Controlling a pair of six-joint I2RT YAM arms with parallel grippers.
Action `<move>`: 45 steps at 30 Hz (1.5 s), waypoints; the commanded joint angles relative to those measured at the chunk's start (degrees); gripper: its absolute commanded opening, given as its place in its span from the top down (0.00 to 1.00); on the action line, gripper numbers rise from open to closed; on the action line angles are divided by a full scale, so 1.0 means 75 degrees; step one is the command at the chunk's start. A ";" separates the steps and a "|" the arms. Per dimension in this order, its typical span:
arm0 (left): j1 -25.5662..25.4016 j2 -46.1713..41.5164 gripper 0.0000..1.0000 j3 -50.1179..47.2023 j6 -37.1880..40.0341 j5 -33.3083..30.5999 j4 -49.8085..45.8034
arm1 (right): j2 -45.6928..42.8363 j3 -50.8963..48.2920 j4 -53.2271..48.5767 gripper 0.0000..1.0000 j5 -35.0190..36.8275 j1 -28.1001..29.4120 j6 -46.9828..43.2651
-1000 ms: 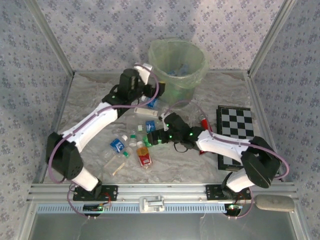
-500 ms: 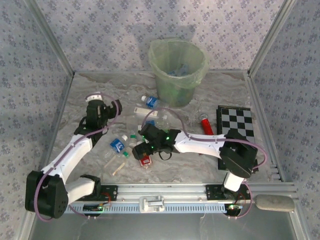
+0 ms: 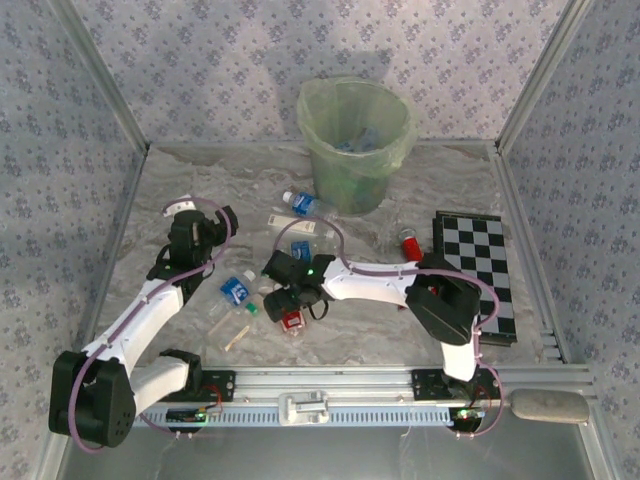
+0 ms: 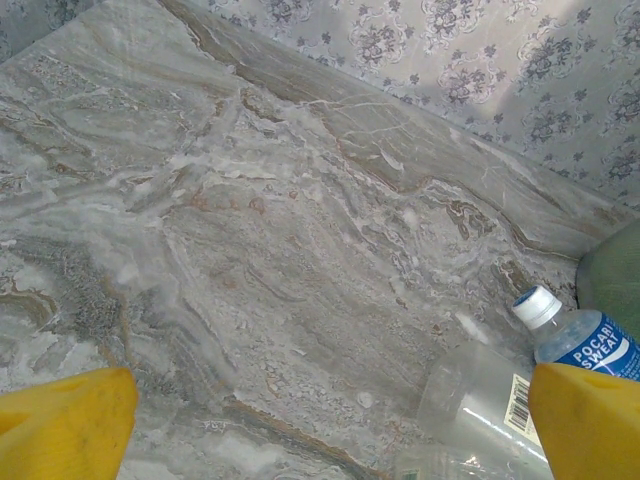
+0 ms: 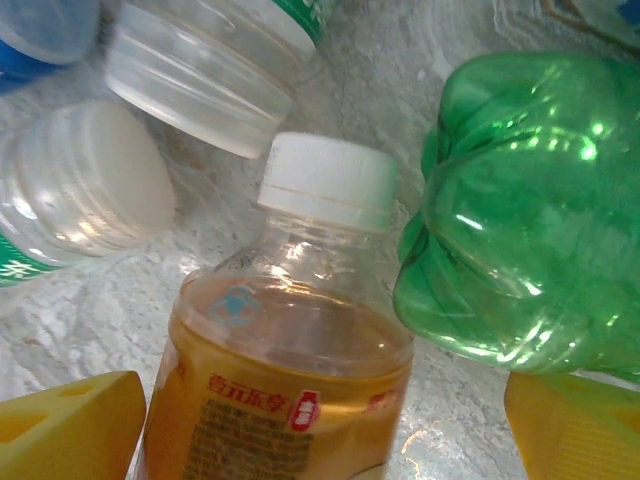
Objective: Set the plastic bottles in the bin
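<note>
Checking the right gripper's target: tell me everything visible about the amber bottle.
The amber bottle is clear plastic, amber liquid to its shoulder, white cap on, orange label with red print. It lies on the marbled table between the right gripper's open fingers; a green bottle is close beside, contact unclear.

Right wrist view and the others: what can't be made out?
Right wrist: orange-filled clear plastic bottle with white cap, lower body cut off by the bottom edge.
Left wrist: blue-labelled clear plastic bottle, mostly hidden by the yellow finger and right edge.
Top external: contents of the pale green round bin, too small and blurred to count.
</note>
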 commanded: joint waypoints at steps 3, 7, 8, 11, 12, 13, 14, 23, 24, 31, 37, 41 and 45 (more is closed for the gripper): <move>0.0094 0.0012 0.00 -0.0021 -0.0056 -0.0127 0.0285 | 0.0325 0.0291 -0.0520 0.08 0.0114 0.0037 0.0124; 0.0106 0.0024 0.00 -0.0035 -0.0050 -0.0107 0.0273 | 0.0476 0.0359 -0.0623 0.16 -0.0025 0.0018 0.0123; 0.0117 0.0024 0.00 -0.0035 -0.0044 -0.0117 0.0273 | 0.0471 0.0335 -0.0597 0.17 -0.0033 0.0012 0.0123; 0.0129 0.0035 0.00 -0.0029 -0.0059 -0.0106 0.0285 | 0.0453 0.0259 -0.0468 0.25 -0.0072 -0.0015 0.0099; 0.0129 0.0047 0.00 -0.0035 -0.0061 -0.0113 0.0285 | 0.0442 0.0237 -0.0433 0.29 -0.0112 -0.0026 0.0099; 0.0129 0.0052 0.00 -0.0037 -0.0061 -0.0110 0.0285 | 0.0422 0.0212 -0.0390 0.33 -0.0117 -0.0038 0.0088; 0.0129 0.0059 0.00 -0.0041 -0.0073 -0.0105 0.0294 | 0.0404 0.0181 -0.0348 0.36 -0.0127 -0.0038 0.0077; 0.0141 0.0106 0.00 -0.0035 -0.0189 -0.0052 0.0308 | -0.0043 -0.0212 0.0153 0.47 -0.0065 -0.0085 -0.0081; 0.0141 0.0117 0.00 -0.0035 -0.0190 -0.0057 0.0314 | -0.0093 -0.0249 0.0193 0.47 -0.0077 -0.0096 -0.0115; 0.0141 0.0185 0.00 -0.0024 -0.0255 -0.0019 0.0320 | -0.1166 -0.0874 0.1701 0.48 -0.0996 -0.0373 -0.1288; 0.0141 0.0182 0.00 0.0003 -0.0294 -0.0032 0.0183 | -0.2089 -0.0782 0.2047 0.49 -0.1694 -0.1065 -0.2072; 0.0152 0.0199 0.00 0.0012 -0.0307 -0.0017 0.0139 | -0.2668 -0.0593 0.2444 0.50 -0.2229 -0.1840 -0.2172; 0.0153 0.0164 0.00 -0.0055 -0.0296 0.0016 0.0246 | -0.3124 -0.0179 0.2515 0.50 -0.2250 -0.2613 -0.2486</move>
